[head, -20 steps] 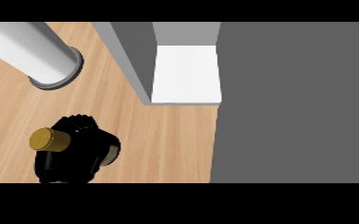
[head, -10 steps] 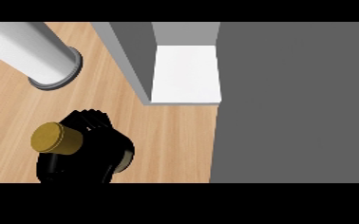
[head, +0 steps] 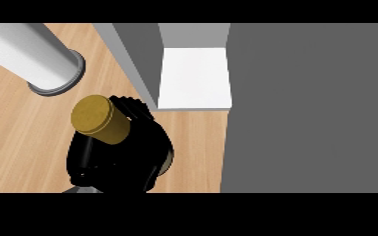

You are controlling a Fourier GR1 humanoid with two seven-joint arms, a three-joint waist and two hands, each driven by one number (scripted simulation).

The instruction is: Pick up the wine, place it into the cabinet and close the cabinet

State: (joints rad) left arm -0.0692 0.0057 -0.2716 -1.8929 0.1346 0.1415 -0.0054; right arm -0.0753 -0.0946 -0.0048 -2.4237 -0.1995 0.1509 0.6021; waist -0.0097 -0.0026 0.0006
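Grey cabinet (head: 295,105) takes the right half, standing open with its white shelf (head: 196,77) bare at centre and a grey wall at the shelf's left; the wood counter (head: 192,150) runs from the left side up to it. Pale cylinder (head: 37,55) stands at upper left, well apart from the shelf. My left hand (head: 151,145) is low left, fingers (head: 135,109) curled round the wine (head: 100,120), holding it just beside the cabinet's front corner and outside it, the gold cap tilted up-left; cannot tell if its base touches the counter.
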